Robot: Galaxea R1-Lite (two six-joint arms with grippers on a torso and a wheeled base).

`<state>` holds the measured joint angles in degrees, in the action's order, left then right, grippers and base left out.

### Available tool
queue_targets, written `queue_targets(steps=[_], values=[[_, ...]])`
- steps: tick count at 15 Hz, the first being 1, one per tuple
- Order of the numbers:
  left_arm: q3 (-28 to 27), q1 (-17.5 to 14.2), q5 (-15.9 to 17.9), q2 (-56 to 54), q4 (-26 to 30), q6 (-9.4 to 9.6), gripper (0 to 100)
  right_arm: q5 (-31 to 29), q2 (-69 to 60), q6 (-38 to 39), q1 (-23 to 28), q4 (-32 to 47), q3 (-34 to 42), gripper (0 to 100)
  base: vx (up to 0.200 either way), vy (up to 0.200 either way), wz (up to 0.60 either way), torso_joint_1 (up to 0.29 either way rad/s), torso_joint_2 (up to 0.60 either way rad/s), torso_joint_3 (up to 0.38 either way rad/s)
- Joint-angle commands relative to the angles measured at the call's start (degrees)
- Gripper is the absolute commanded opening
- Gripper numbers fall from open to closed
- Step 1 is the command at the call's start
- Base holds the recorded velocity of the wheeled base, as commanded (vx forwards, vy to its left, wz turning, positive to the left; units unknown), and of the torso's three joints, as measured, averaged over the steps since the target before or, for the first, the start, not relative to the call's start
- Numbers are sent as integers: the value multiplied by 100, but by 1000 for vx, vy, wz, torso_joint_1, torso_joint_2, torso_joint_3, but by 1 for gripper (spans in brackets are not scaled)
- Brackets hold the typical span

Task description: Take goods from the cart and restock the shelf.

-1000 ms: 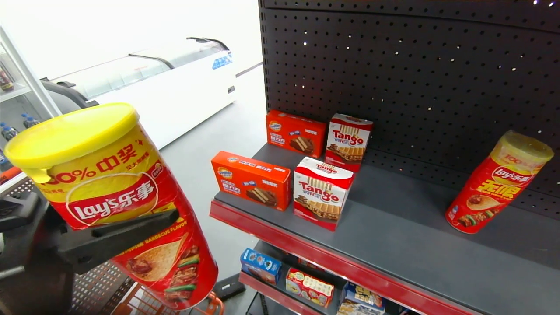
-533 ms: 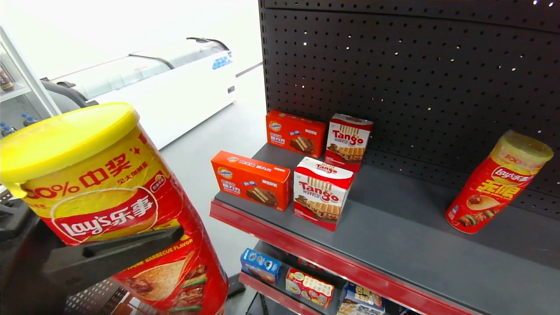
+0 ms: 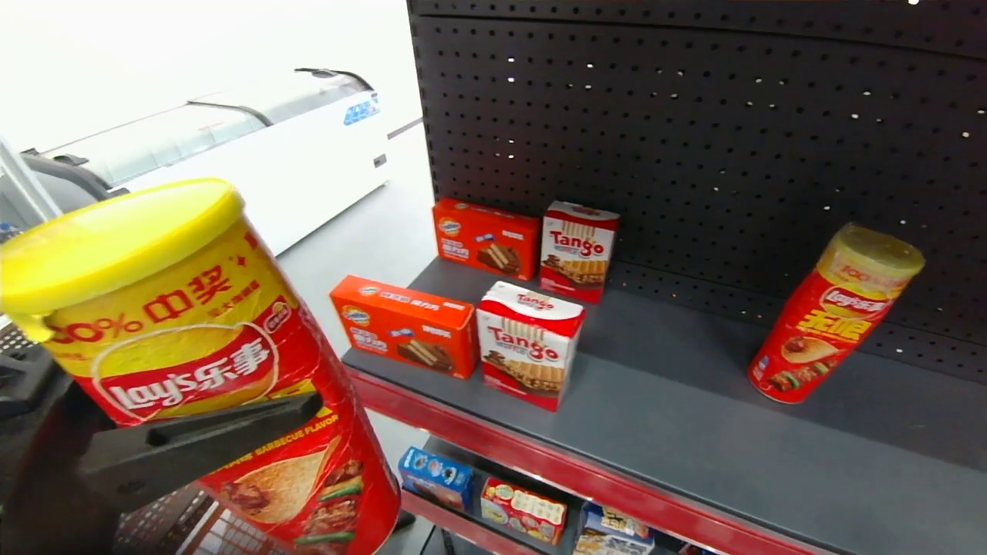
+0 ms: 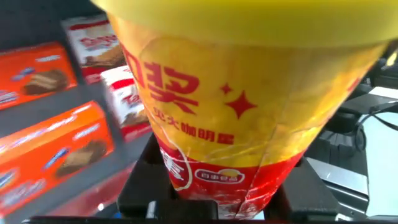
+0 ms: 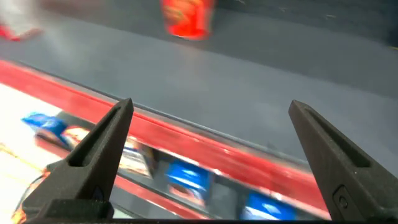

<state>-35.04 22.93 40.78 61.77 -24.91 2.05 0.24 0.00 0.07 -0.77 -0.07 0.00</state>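
Note:
My left gripper (image 3: 146, 432) is shut on a tall red chip canister (image 3: 200, 362) with a yellow lid, held upright at the near left, short of the shelf's left end. One dark finger (image 3: 193, 443) crosses the canister's front. In the left wrist view the canister (image 4: 242, 124) looms close over the gripper body. A second chip canister (image 3: 833, 316) stands upright at the right of the grey shelf (image 3: 694, 416). My right gripper (image 5: 217, 149) is open in front of the shelf's red edge (image 5: 186, 134), with that canister (image 5: 186, 17) far beyond it.
Two orange wafer boxes (image 3: 405, 324) and two red-and-white wafer boxes (image 3: 528, 351) stand at the shelf's left end. A black pegboard (image 3: 694, 139) backs the shelf. Lower shelves hold small boxes (image 3: 524, 509). A wire cart (image 3: 185, 532) sits below the held canister. A white freezer (image 3: 270, 162) stands behind.
The camera has shifted, so the shelf and its goods sit further left in the picture. The held canister came slightly closer at about the same height and is still moving.

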Motion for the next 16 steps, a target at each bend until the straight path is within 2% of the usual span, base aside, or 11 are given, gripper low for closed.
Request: queue_targets(steps=[1,7,16], values=[[-12,1,0,63,3,-3,0,2,9,1,-2,-10,0,100,0,0,-600,12,-2,7],[-30,1,-8,98,3,-3,0,2,9,-7,-2,-10,0,100,0,0,-600,3,0,3],[6,-34,-26,63,3,-11,0,-7,9,10,-2,-10,0,100,0,0,0,0,0,0]])
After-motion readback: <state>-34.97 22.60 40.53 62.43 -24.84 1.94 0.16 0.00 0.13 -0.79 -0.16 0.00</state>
